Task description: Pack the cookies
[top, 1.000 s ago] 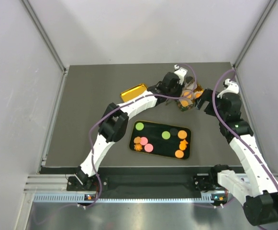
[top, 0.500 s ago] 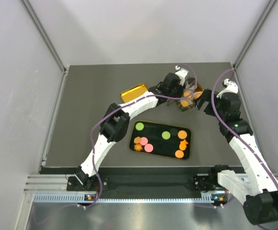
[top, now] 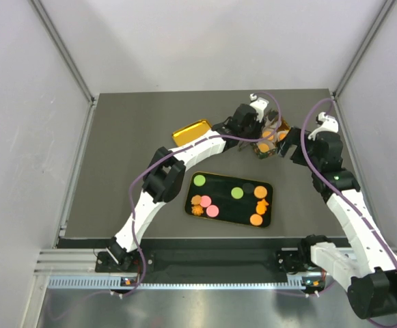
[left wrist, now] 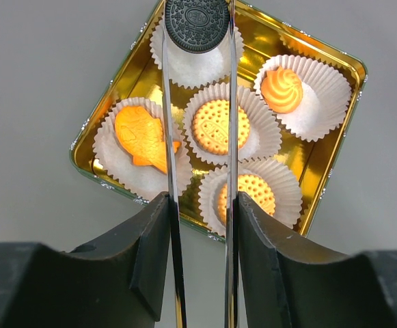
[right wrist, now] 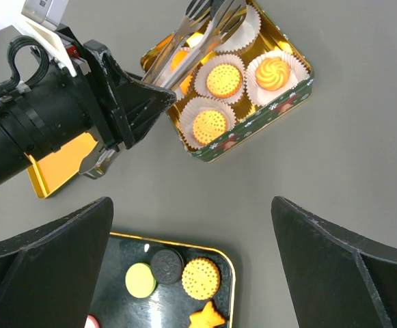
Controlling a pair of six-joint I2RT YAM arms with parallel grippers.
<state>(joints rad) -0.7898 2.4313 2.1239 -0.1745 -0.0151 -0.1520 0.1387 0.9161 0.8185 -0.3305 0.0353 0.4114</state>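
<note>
Just above the gold tin (left wrist: 135,78), the left gripper (left wrist: 199,205) is clamped part-way closed on a pair of metal tongs (left wrist: 231,137), one finger pressing each arm. The tong tips pinch a dark embossed sandwich cookie (left wrist: 197,24), held by opposite edges of its rim. It sits over the white paper cup (left wrist: 184,68) at the corner of the tin farthest from the gripper; whether it touches the paper cannot be told.

Four more paper cups in the tin each hold one piece. A fish-shaped orange cookie (left wrist: 140,137) lies in the cup left of the tongs. A round dotted cookie (left wrist: 208,126) lies in the centre cup, seen between the tong arms. An orange swirl cookie (left wrist: 281,89) sits toward the right corner, and a second round cookie (left wrist: 256,195) lies at the tin's near edge.

The right gripper (right wrist: 191,199) hangs to the right of the tin with its jaws spread wide and nothing between them.

A black tray (top: 234,212) lies near the tin on the side toward the arm bases. It carries loose cookies (top: 237,193) in green, pink and orange, along with a dark one. A gold lid (top: 190,131) rests flat on the grey table (top: 130,164), apart from the tin on its left.
</note>
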